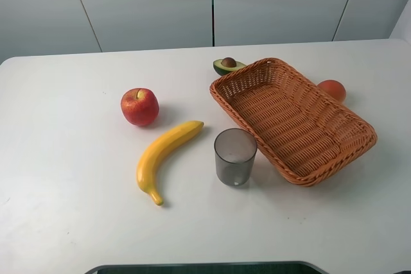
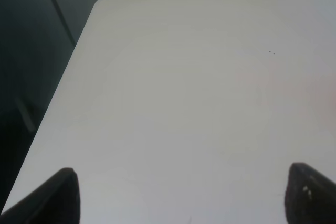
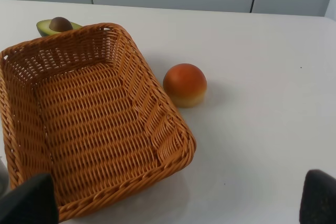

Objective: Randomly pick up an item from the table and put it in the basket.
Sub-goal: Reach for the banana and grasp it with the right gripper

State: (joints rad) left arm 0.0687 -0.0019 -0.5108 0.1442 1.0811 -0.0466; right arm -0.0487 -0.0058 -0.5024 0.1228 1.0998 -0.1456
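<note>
The yellow banana (image 1: 166,158) lies on the white table (image 1: 64,190), left of centre, curved, with its stem toward the front. The empty wicker basket (image 1: 292,120) sits to its right and also shows in the right wrist view (image 3: 89,124). Neither gripper shows in the exterior view. In the left wrist view my left gripper (image 2: 181,203) is open and empty over bare table (image 2: 199,93) near a rounded corner. In the right wrist view my right gripper (image 3: 173,203) is open and empty, at the basket's near end.
A red apple (image 1: 139,106) lies behind and left of the banana. A translucent grey cup (image 1: 235,156) stands between banana and basket. An avocado half (image 1: 228,65) (image 3: 58,24) lies behind the basket. An orange round fruit (image 1: 332,90) (image 3: 185,84) lies beside the basket's right side.
</note>
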